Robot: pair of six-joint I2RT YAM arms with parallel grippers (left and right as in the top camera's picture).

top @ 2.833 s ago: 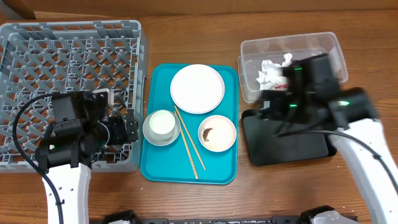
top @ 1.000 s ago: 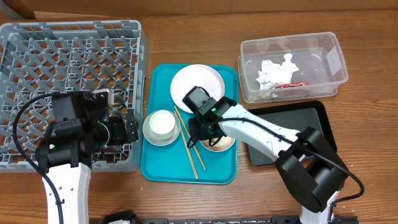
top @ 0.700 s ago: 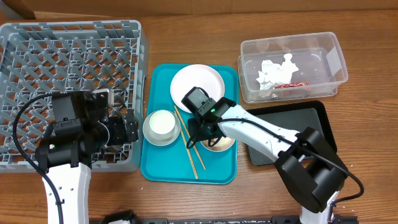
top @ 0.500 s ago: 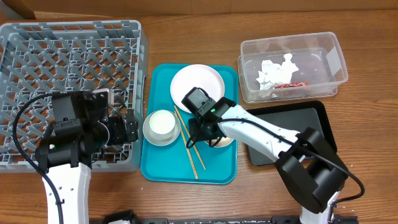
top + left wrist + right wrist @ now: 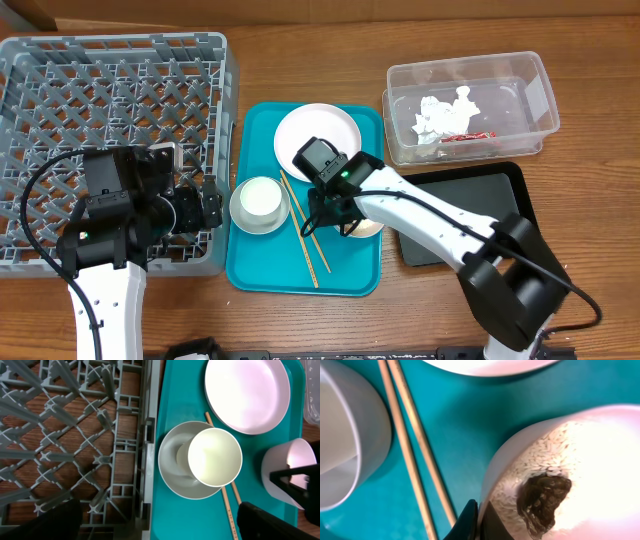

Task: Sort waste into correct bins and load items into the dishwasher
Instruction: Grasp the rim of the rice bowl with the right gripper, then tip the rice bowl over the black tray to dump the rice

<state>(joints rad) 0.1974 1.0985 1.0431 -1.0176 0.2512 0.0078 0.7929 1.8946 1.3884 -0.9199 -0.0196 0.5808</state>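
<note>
The right gripper (image 5: 337,218) is holding the rice bowl (image 5: 600,460) at the teal tray (image 5: 262,272), jaws clamped on its rim; a dark lump (image 5: 542,497) is sitting among the rice grains (image 5: 540,452); the left gripper (image 5: 208,207) is hovering, jaws apart, at the grey rack (image 5: 120,45) edge near the cup (image 5: 215,456).
</note>
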